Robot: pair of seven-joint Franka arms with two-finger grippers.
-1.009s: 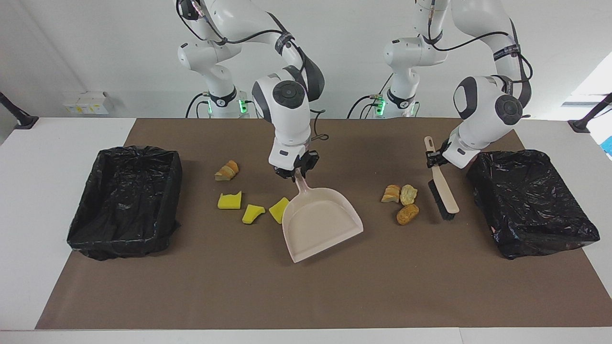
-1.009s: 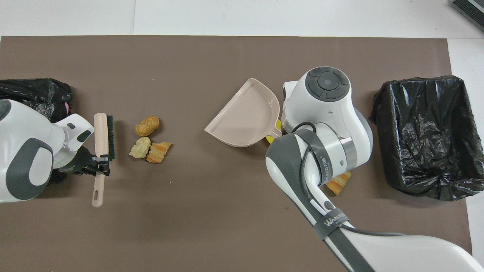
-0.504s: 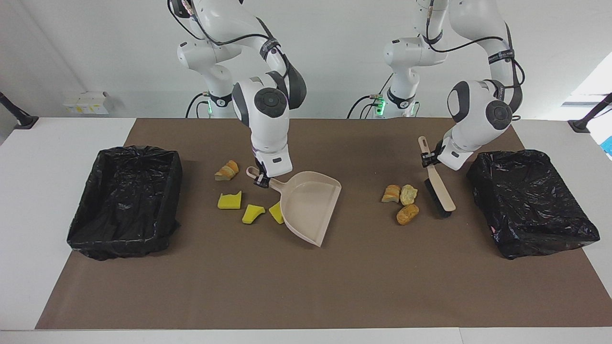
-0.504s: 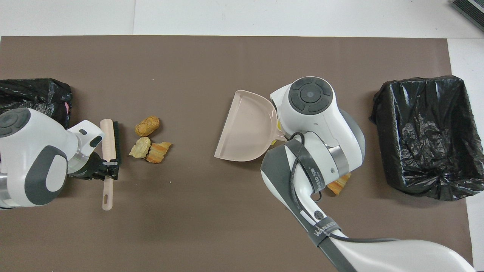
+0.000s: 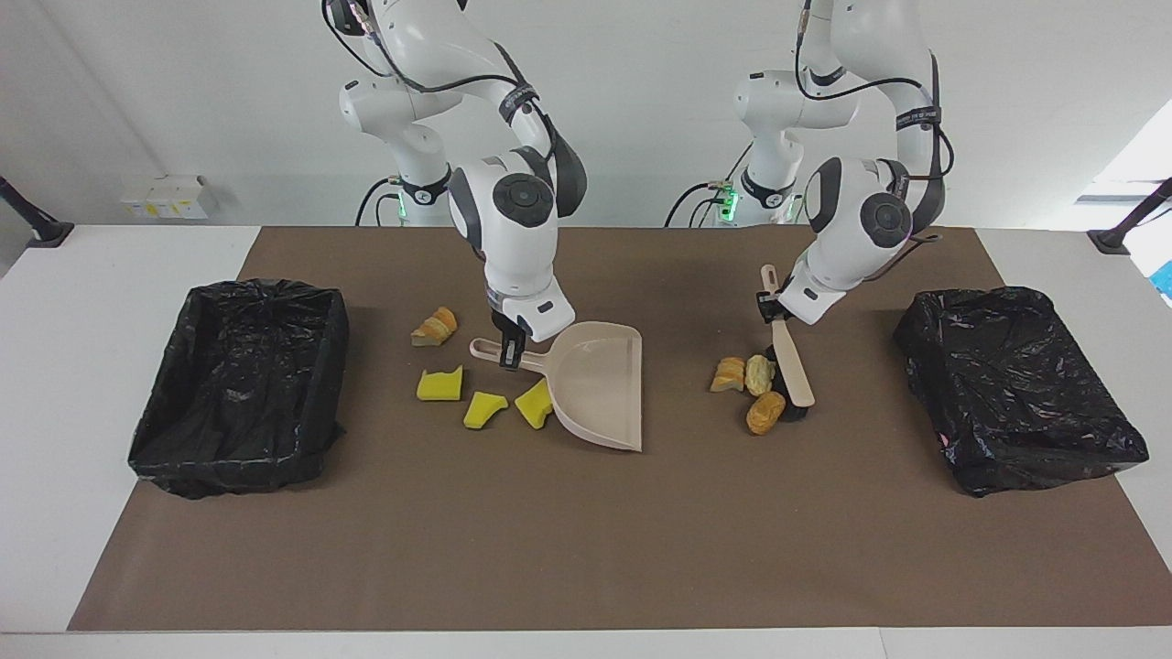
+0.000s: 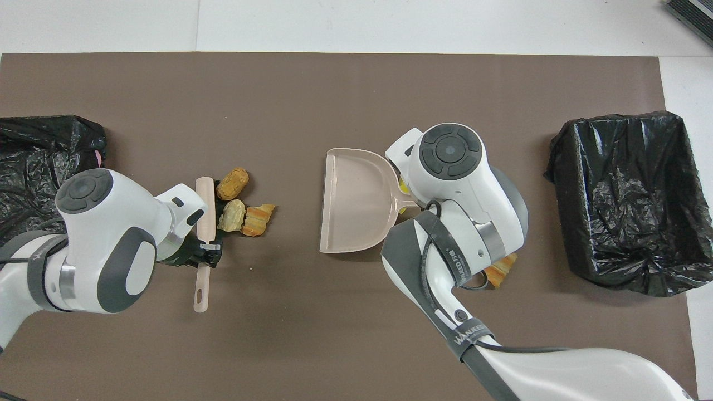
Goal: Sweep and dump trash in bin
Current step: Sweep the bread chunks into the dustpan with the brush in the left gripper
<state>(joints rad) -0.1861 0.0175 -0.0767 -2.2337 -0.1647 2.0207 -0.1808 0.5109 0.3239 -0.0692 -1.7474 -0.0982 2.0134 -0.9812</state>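
My right gripper [image 5: 508, 351] is shut on the handle of the pink dustpan [image 5: 600, 384] [image 6: 356, 209], whose open mouth faces the left arm's end of the table. My left gripper [image 5: 767, 307] [image 6: 203, 253] is shut on the handle of the brush [image 5: 792, 366] [image 6: 205, 217]. The brush bristles press against three tan bread chunks of trash [image 5: 758, 373] [image 6: 231, 214]. Three yellow sponge pieces [image 5: 482, 409] and another bread chunk [image 5: 434, 327] lie beside the dustpan's back, toward the right arm's end. In the overhead view the right arm hides its gripper and most of that trash.
A black-lined bin [image 5: 265, 291] [image 6: 629, 120] stands at the right arm's end of the brown mat. A second black-lined bin [image 5: 1007, 297] [image 6: 33, 125] stands at the left arm's end. Bare mat separates the dustpan's mouth from the chunks.
The right arm has swung the dustpan round so its mouth faces the left arm's end. The left arm has swept the brush toward the middle, pushing the three bread chunks along.
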